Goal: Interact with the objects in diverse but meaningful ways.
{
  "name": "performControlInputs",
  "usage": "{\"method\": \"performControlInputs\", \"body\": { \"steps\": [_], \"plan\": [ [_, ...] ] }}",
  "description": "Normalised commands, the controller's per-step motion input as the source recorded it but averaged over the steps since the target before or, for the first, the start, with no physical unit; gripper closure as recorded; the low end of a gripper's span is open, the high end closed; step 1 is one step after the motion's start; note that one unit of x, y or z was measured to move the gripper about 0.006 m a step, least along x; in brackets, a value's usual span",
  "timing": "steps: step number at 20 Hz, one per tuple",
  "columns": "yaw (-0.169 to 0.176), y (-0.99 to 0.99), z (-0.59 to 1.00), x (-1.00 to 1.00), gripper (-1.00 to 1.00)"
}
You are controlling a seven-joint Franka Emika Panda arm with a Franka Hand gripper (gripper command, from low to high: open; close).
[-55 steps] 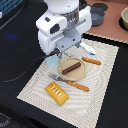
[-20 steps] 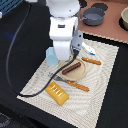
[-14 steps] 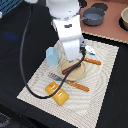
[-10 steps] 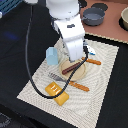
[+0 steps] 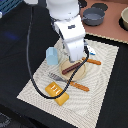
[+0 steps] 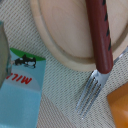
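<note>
A dark brown sausage (image 5: pixel 73 67) (image 6: pixel 98 35) lies slantwise on a round wooden plate (image 5: pixel 81 73) (image 6: pixel 60 30) in the middle of the striped placemat (image 5: pixel 102 87). My gripper (image 5: pixel 82 58) hangs just above the plate's far edge, over the sausage; the white hand blocks its fingers, so their state is unclear. A pale blue milk carton (image 5: pixel 51 56) (image 6: pixel 20 97) stands upright off the plate toward the exterior view's left. The ridged yellow-orange bread block (image 5: pixel 57 93) (image 6: pixel 120 106) lies near the mat's front corner.
An orange-handled fork (image 5: pixel 70 82) (image 6: pixel 90 94) lies in front of the plate and an orange-handled knife (image 5: pixel 93 62) behind it. Grey pots (image 5: pixel 94 16) and a pale bowl (image 5: pixel 124 18) stand at the back right. A black cable (image 5: pixel 33 60) loops down the left.
The arm has swung from beside the carton toward the exterior view's right and now sits lower over the plate. The sausage still lies slantwise on the plate.
</note>
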Motion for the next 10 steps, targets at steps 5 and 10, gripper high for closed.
{"method": "performControlInputs", "body": {
  "steps": [5,10],
  "plan": [
    [-0.017,-0.14,0.03,0.57,-1.0],
    [-0.004,-0.1,0.0,0.51,-1.0]
  ]
}}
